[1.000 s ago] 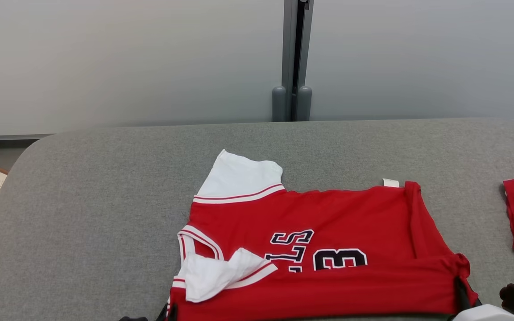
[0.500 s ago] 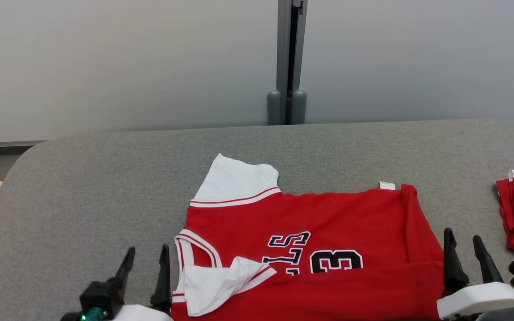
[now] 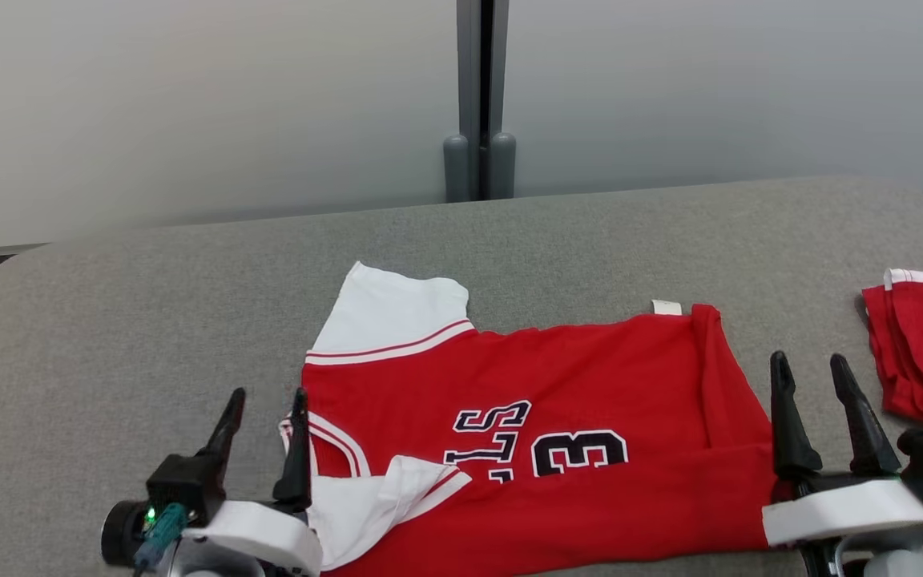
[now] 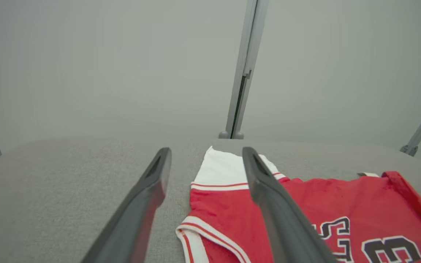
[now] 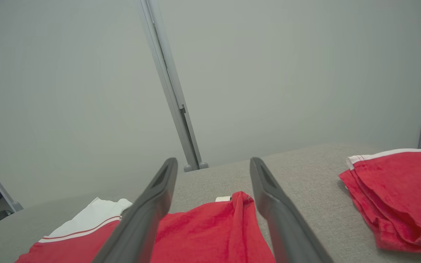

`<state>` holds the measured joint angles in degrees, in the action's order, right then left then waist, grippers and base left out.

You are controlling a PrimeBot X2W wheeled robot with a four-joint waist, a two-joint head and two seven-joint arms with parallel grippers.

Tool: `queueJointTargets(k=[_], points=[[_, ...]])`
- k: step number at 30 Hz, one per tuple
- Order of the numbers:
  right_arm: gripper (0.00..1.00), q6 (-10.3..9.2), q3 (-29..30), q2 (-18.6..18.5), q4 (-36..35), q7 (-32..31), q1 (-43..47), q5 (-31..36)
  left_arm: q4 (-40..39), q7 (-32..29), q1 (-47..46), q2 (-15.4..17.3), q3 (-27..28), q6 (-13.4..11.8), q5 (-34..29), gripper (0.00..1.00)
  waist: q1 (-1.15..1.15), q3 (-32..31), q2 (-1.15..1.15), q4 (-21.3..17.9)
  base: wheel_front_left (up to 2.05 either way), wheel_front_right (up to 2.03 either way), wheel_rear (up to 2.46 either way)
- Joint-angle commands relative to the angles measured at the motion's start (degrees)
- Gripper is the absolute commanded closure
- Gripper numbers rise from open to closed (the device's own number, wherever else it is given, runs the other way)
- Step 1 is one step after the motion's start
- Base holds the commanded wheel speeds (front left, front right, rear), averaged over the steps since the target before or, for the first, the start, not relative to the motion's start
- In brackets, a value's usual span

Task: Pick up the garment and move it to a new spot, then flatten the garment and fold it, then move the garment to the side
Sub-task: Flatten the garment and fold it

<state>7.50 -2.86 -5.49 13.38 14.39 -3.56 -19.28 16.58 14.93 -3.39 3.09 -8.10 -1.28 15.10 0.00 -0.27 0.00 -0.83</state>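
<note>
With the left claw (image 3: 268, 394) and right claw (image 3: 808, 358) both wide apart, each should pinch one end of the red-and-white cloth shirt (image 3: 590, 385) evenly.

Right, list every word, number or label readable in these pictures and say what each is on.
"3": large black, white-edged numeral on the red jersey.
"LS": black letters beside it, the L partly cut off; any further letters are covered by folded cloth.
White tag at the jersey's far edge: too small to read.
Folded red garment on the right: no text visible.
</note>
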Motion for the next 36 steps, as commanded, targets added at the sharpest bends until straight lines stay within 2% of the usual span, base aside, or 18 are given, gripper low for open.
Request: queueJointTargets(k=[1,4,8,12,13,15,16,17,22,26,36], points=[[0.0,-0.02,0.0,-0.17,-0.71,-0.55,-1.53,0.63,1.76,-0.46,-2.99,1.25,-1.15,1.17,-1.53,0.0,0.0,2.32,0.0,-1.33,0.0,0.0,0.0],[0.0,-0.02,-0.32,-0.01,-1.65,-2.15,-4.25,1.41,7.32,-3.25,-10.23,3.76,-3.25,3.69,-3.58,0.0,0.0,6.49,0.0,-2.75,0.0,0.0,0.0],[0.0,-0.01,-2.35,-0.34,-2.44,-3.86,-8.88,3.0,14.24,-8.85,-21.13,6.61,-5.05,7.04,-3.38,0.0,0.0,11.78,0.0,-5.4,0.0,0.0,0.0],[0.0,-0.01,-4.62,-0.26,-2.78,-5.24,-13.79,3.46,19.95,-15.68,-32.02,10.69,-8.13,8.67,-1.52,0.0,0.0,16.37,0.0,-8.16,0.0,0.0,0.0],[0.0,-0.01,-4.62,-0.26,-2.78,-5.24,-13.79,3.46,19.95,-15.68,-32.02,10.69,-8.13,8.67,-1.52,0.0,0.0,16.37,0.0,-8.16,0.0,0.0,0.0],[0.0,-0.02,-6.0,-0.11,-2.77,-5.72,-16.13,3.44,22.41,-19.41,-36.46,12.68,-11.71,8.71,0.7,0.0,0.0,18.17,0.0,-9.61,0.0,0.0,0.0],[0.0,-0.02,-7.35,0.08,-2.59,-6.09,-18.15,3.23,24.1,-23.76,-40.74,15.29,-15.74,8.7,4.69,0.0,0.0,19.59,0.0,-11.02,0.0,0.0,0.0],[0.0,-0.02,-7.35,0.08,-2.59,-6.09,-18.15,3.23,24.1,-23.76,-40.74,15.29,-15.74,8.7,4.69,0.0,0.0,19.59,0.0,-11.02,0.0,0.0,0.0],[0.0,-0.02,-10.6,0.59,-2.25,-6.58,-21.74,2.67,24.1,-30.72,-49.26,22.85,-24.91,8.68,15.49,0.0,0.0,22.49,0.0,-13.7,0.0,0.0,0.0],[0.0,-0.02,-10.52,0.91,-2.18,-6.03,-22.73,2.13,25.39,-34.71,-54.12,27.69,-30.74,8.67,19.62,0.0,0.0,24.15,0.0,-14.78,0.0,0.0,0.0],[0.0,-0.01,-9.78,1.98,-2.15,-4.44,-21.98,1.98,28.76,-39.06,-59.16,31.29,-39.85,8.69,26.69,0.0,0.0,26.41,0.0,-17.05,0.0,0.0,0.0]])
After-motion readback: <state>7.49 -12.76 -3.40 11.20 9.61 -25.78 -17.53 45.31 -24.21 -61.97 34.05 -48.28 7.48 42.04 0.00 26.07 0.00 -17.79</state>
